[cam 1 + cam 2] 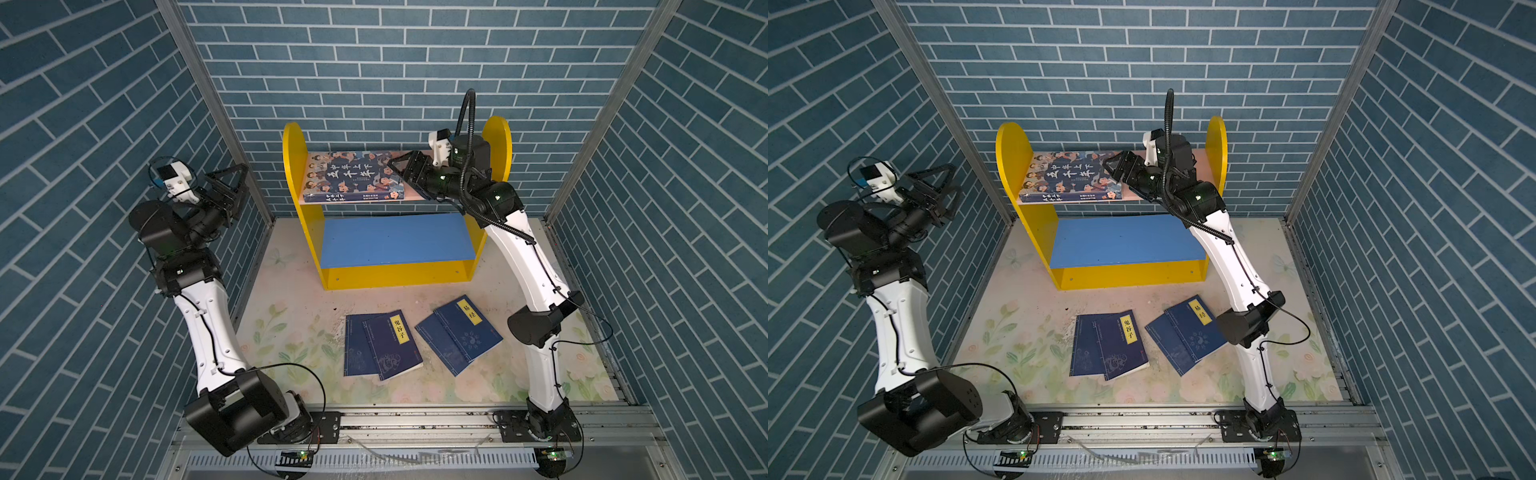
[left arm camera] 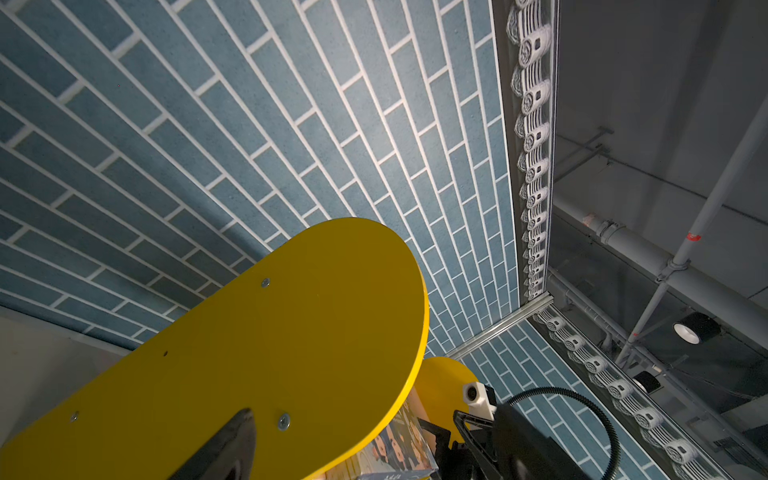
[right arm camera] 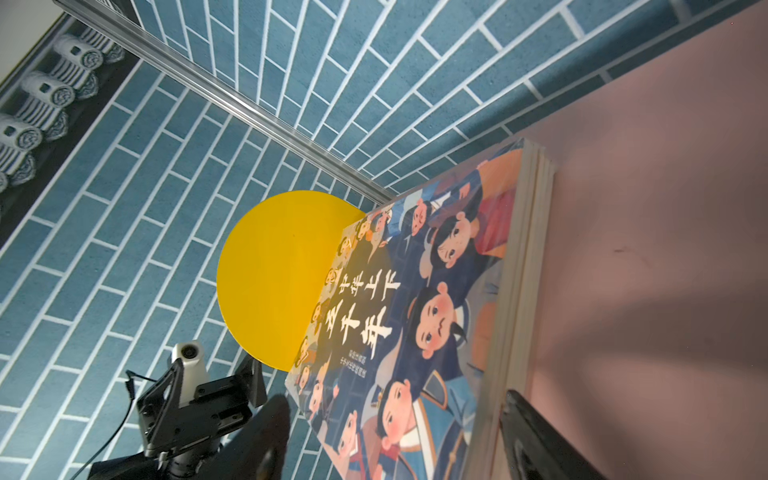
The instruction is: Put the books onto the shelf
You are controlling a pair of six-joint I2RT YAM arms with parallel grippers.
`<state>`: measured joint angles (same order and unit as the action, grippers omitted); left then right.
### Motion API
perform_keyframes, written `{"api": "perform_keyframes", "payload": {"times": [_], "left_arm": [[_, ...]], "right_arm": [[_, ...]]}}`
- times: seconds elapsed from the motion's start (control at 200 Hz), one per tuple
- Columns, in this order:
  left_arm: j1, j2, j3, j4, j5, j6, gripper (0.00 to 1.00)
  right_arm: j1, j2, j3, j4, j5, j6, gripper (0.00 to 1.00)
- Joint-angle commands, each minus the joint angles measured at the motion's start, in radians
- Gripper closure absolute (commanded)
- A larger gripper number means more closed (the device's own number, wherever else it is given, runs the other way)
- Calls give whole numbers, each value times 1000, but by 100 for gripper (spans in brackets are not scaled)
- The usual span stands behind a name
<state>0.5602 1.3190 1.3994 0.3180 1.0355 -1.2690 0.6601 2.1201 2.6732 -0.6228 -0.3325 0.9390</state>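
Top views: thick cartoon-cover book (image 1: 353,176) lies flat on the shelf (image 1: 293,166) top tier. Right gripper (image 1: 405,176) is at its right end, jaws spread. Left gripper (image 1: 245,183) is left of the shelf, spread, empty. Four thin navy books (image 1: 390,345) lie in front of the shelf.
Left wrist: shelf side panels and an edge of the book.
Right wrist: fingers (image 3: 536,436) straddle the book and don't look clamped.
Next, likely: bring the left gripper toward the shelf.
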Motion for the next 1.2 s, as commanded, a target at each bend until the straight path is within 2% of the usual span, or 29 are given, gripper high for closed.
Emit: {"api": "perform_keyframes", "payload": {"times": [0.0, 0.58, 0.765, 0.91, 1.075, 1.12, 1.195], "left_arm": [[-17, 5, -11, 57, 5, 8, 9], [-94, 58, -8, 70, -22, 43, 9], [-106, 92, -14, 172, -38, -55, 9], [-112, 74, -19, 181, -36, -39, 9], [-118, 34, 7, 78, -17, 84, 10], [-118, 17, 22, -2, -11, 156, 10], [-118, -18, 61, -187, -9, 357, 10]], "right_arm": [[-4, 35, 41, 63, -53, 50, 20], [5, 101, 54, 135, -118, 155, 21], [5, 115, 54, 164, -127, 179, 21], [9, 137, 63, 191, -141, 207, 21], [10, 139, 63, 191, -141, 211, 21], [10, 133, 63, 186, -136, 209, 21], [9, 114, 63, 166, -114, 192, 20]]}}
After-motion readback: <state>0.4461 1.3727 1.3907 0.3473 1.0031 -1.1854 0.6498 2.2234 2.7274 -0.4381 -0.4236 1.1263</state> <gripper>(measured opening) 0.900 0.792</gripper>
